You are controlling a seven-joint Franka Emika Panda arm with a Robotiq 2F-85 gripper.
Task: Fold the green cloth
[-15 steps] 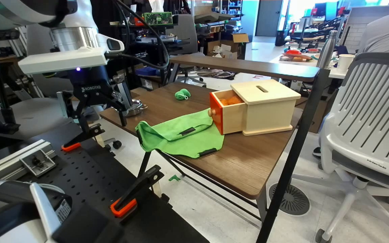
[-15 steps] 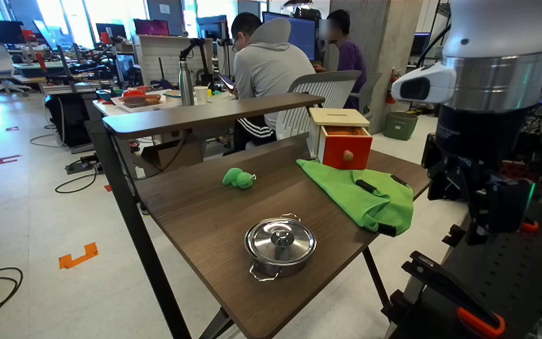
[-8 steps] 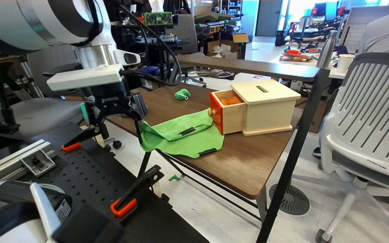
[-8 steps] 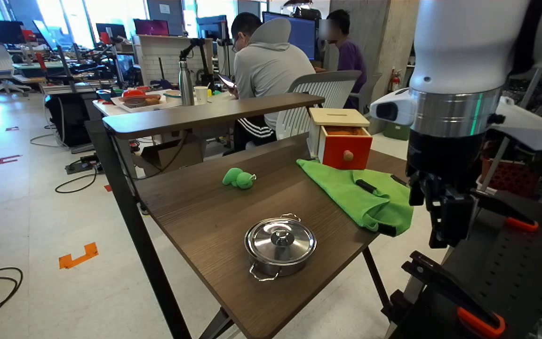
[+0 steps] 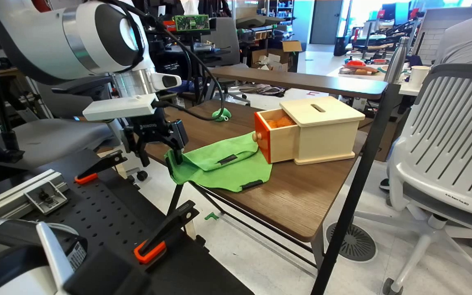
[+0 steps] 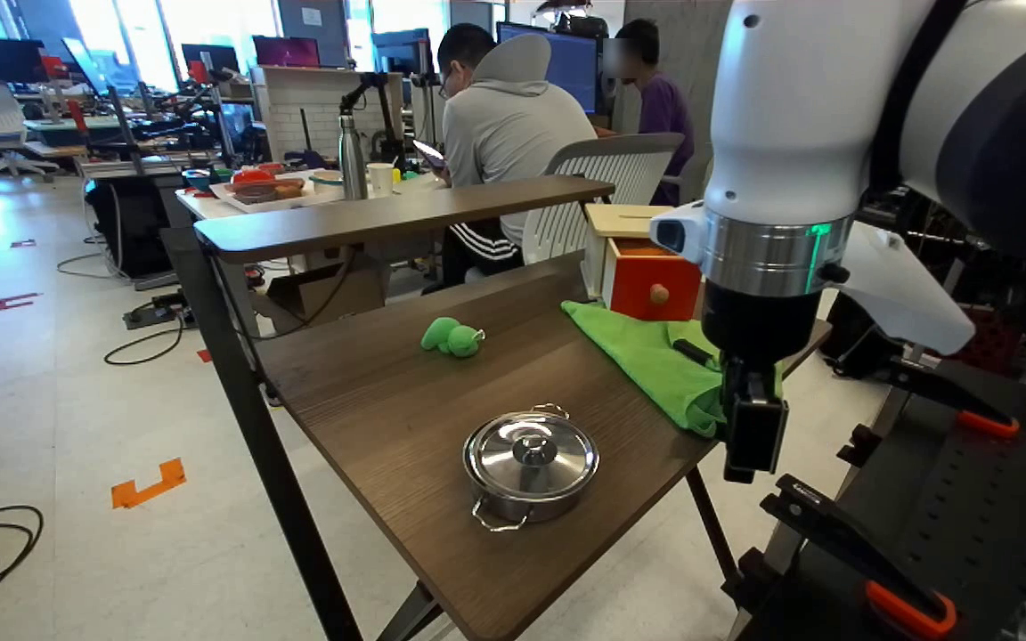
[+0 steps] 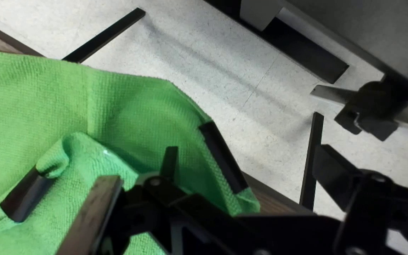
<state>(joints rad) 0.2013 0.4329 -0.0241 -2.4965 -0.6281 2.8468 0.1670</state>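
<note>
The green cloth (image 5: 236,174) lies wrinkled on the brown table, partly folded over, with dark strips along its edges. One corner hangs at the table's edge. It also shows in an exterior view (image 6: 642,352), partly hidden by my gripper, and in the wrist view (image 7: 129,106). My gripper (image 5: 161,159) is open and points down at that corner; it also shows in an exterior view (image 6: 752,450). In the wrist view my gripper (image 7: 248,157) has one finger over the cloth and the other over the floor. A dark-stripped cloth edge lies between them. I cannot tell whether a finger touches the cloth.
A wooden box (image 5: 328,135) with an open orange-red drawer stands against the cloth. A small green lump (image 6: 455,338) and a lidded steel pot (image 6: 531,463) stand on the table. A raised shelf (image 6: 406,214) runs along one side. A black bench (image 5: 109,221) with clamps is nearby.
My gripper has moved from above the black bench toward the table and down to the cloth's near corner, staying open. The cloth has not visibly moved.
</note>
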